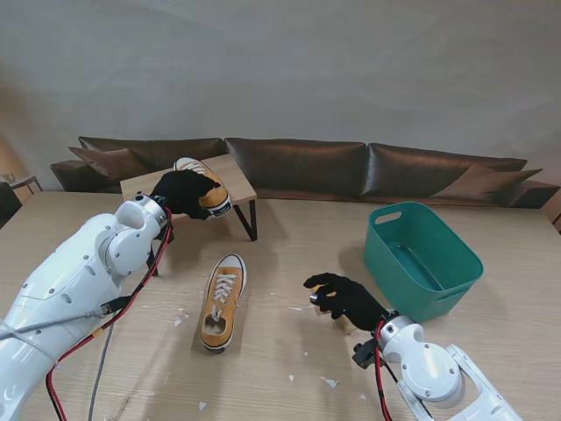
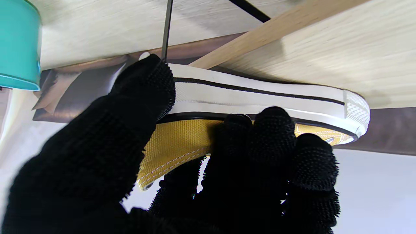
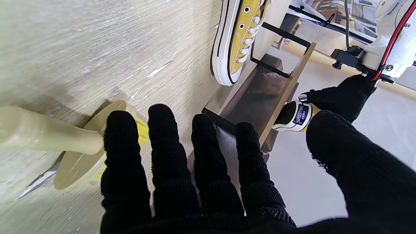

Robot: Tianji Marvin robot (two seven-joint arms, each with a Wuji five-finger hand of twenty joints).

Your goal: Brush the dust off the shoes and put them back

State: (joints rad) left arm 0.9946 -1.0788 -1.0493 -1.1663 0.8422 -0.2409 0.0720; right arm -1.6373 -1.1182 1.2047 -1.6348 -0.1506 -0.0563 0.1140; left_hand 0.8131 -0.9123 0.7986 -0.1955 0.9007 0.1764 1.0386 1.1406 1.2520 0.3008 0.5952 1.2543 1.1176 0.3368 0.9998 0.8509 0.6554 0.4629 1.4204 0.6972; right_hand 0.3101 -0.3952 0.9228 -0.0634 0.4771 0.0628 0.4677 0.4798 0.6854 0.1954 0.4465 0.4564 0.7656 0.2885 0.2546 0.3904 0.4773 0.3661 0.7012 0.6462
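Observation:
A yellow canvas shoe (image 1: 215, 196) with a white sole is held above the small wooden shelf (image 1: 238, 181) at the far left. My left hand (image 1: 181, 192) is shut on it; close up, the thumb presses the sole and the fingers (image 2: 273, 136) wrap the yellow upper of this shoe (image 2: 260, 94). The second yellow shoe (image 1: 222, 301) lies on the table nearer to me, laces up. My right hand (image 1: 344, 298) hovers open over a beige brush (image 3: 78, 156) with yellow bristles that lies on the table; the outermost of the fingers (image 3: 120, 152) overlaps its head.
A teal plastic basket (image 1: 422, 260) stands on the right, just beyond my right hand. Small white scraps lie scattered on the tabletop (image 1: 289, 368). A brown sofa (image 1: 351, 167) runs along the far edge. The shelf has black metal legs (image 1: 252, 221).

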